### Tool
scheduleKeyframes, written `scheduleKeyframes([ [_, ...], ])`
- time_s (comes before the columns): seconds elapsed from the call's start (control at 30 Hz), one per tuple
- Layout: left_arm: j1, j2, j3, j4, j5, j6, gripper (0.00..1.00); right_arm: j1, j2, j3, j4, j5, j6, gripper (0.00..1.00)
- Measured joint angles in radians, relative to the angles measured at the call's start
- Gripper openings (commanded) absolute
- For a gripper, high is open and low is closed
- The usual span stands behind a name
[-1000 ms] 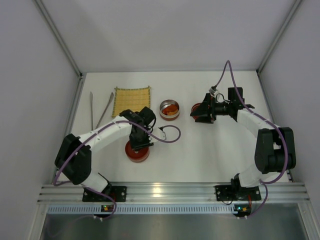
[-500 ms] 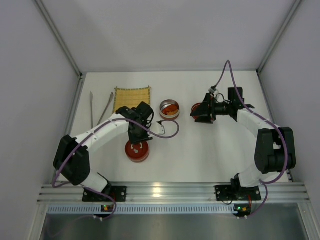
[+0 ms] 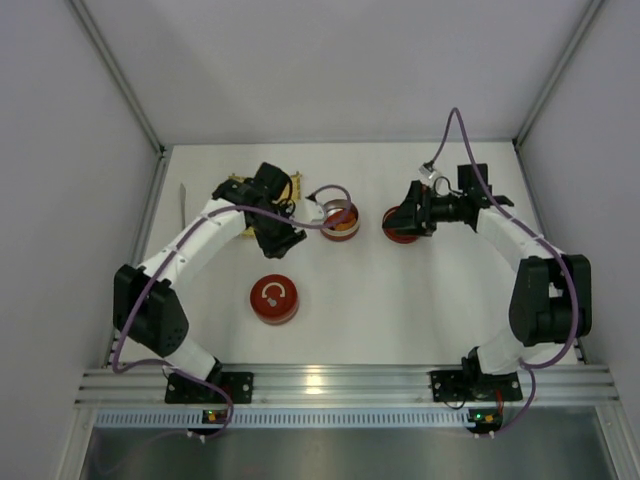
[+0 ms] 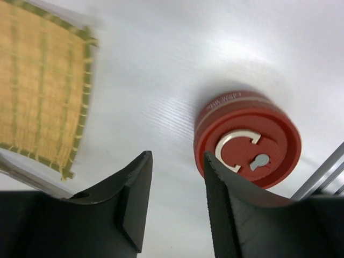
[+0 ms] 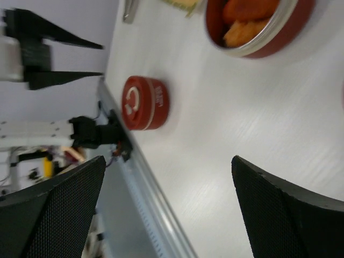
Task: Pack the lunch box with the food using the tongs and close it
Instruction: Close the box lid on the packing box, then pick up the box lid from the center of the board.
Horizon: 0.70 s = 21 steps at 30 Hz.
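Observation:
The lunch box shows as round red tins. A lidded tin point(image 3: 274, 300) with a silver handle stands near the front, also in the left wrist view point(image 4: 247, 137). An open tin point(image 3: 340, 220) holds orange food point(image 5: 250, 16). My left gripper point(image 3: 285, 241) hovers over the yellow mat's near edge, open and empty point(image 4: 177, 158), well behind the lidded tin. My right gripper point(image 3: 398, 222) is wide open point(image 5: 169, 160) above a third red tin point(image 3: 402, 236), holding nothing. One arm of the tongs point(image 3: 183, 198) shows left of the mat; the rest is hidden by my left arm.
The yellow woven mat point(image 4: 37, 91) lies at the back left, mostly covered by my left arm in the top view. A purple cable loops from my left wrist toward the open tin. White walls enclose three sides, and an aluminium rail point(image 3: 340, 382) runs along the front.
My left gripper let go of the lidded tin, rose and swung back to the mat, its jaws opening. The lidded tin stays put. My right arm barely moved.

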Motion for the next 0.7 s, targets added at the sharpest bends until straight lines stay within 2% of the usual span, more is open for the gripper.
scheduleKeyframes([
  [0.03, 0.026, 0.005, 0.051, -0.011, 0.033, -0.017, 0.57, -0.001, 0.002, 0.026, -0.031, 0.031, -0.039, 0.98],
  [0.13, 0.098, 0.009, 0.17, -0.012, 0.138, -0.092, 0.64, -0.004, 0.032, 0.135, -0.13, 0.188, -0.196, 0.93],
  [0.23, 0.143, 0.008, 0.217, -0.011, 0.238, -0.172, 0.69, -0.007, 0.08, 0.237, -0.208, 0.356, -0.363, 0.84],
  [0.33, 0.156, 0.01, 0.212, -0.013, 0.32, -0.24, 0.69, -0.01, 0.112, 0.278, -0.273, 0.472, -0.565, 0.81],
  [0.5, 0.17, 0.009, 0.156, -0.004, 0.446, -0.294, 0.7, 0.005, 0.166, 0.333, -0.423, 0.573, -0.886, 0.76],
  [0.63, 0.192, 0.009, 0.126, 0.013, 0.528, -0.335, 0.7, 0.024, 0.26, 0.407, -0.472, 0.646, -1.059, 0.73],
  [0.7, 0.199, 0.009, 0.115, 0.034, 0.55, -0.351, 0.7, 0.029, 0.296, 0.422, -0.473, 0.684, -1.11, 0.68],
])
